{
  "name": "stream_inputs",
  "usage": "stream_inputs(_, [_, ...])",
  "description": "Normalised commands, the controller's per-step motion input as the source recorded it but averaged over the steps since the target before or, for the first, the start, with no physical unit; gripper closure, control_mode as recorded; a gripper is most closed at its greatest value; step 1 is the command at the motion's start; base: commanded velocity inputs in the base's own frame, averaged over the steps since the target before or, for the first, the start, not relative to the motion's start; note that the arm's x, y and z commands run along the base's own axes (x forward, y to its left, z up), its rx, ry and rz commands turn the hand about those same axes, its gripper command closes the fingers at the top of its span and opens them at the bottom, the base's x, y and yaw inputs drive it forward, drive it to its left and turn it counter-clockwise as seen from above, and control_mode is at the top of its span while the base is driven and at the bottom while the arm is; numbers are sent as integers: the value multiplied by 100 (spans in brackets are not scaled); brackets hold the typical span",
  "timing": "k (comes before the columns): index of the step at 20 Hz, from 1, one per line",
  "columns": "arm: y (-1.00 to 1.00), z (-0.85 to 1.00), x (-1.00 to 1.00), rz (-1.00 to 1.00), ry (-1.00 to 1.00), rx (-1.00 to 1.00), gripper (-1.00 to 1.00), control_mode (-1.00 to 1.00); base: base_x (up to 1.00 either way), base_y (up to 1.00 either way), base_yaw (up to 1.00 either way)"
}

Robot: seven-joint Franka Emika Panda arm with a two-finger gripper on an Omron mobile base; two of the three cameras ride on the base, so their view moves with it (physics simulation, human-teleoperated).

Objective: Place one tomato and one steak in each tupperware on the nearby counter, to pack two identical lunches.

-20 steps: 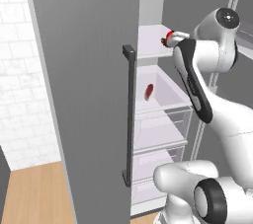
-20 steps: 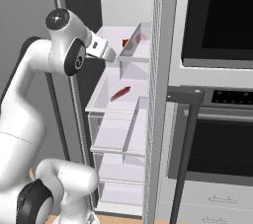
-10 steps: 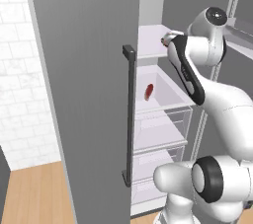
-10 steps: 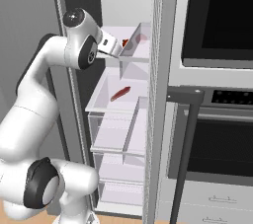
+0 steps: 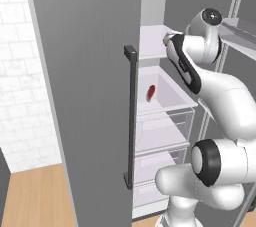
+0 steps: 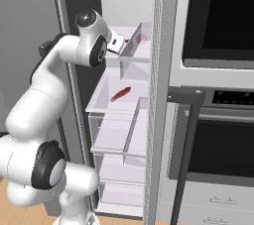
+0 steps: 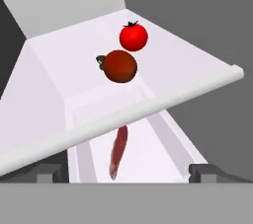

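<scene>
A: Where is the end effector (image 7: 126, 172)?

B: Up at the top shelf (image 7: 163, 60) of the open fridge (image 6: 149, 120). In the hand view its two dark fingertips (image 7: 45, 172) stand wide apart at the bottom corners, with nothing between them.

A: What lies ahead of it?

B: On that white shelf sits a bright red tomato (image 7: 133, 37) with a dark stalk. Just beside it, nearer the shelf's front lip, is a second tomato (image 7: 119, 66), darker and brownish red. The two look almost touching, though I cannot tell if they meet.

A: And the steak?

B: A long reddish steak (image 7: 118, 152) lies in the clear drawer (image 6: 101, 95) below the shelf, running lengthwise down its floor. The right base view shows it too, slanted across the drawer bottom, and the left base view catches it as a small red sliver against the drawer's inner wall.

A: The arm?

B: The white arm (image 5: 215, 96) rises in front of the fridge, its hand level with the top shelf. The grey fridge door (image 5: 85, 96) with its dark bar handle (image 5: 131, 116) stands open on the left, and an oven (image 6: 218, 70) stands to the right of the fridge
</scene>
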Motion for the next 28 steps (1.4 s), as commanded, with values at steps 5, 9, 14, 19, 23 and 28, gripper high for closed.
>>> stream_inputs(5, [-12,-3,37,0,2,0,-100,-100,0,0,0])
stream_inputs(9, [-7,-8,41,0,2,0,-100,-100,0,0,0])
stream_inputs(14, [-1,-20,51,0,2,0,-100,-100,0,0,0])
stream_inputs(19, [-6,-14,47,0,2,0,-100,-100,0,0,0])
stream_inputs(23, [-10,-12,49,0,2,0,-100,-100,0,0,0])
stream_inputs(28, [-9,-11,47,0,1,0,-100,-100,0,0,0])
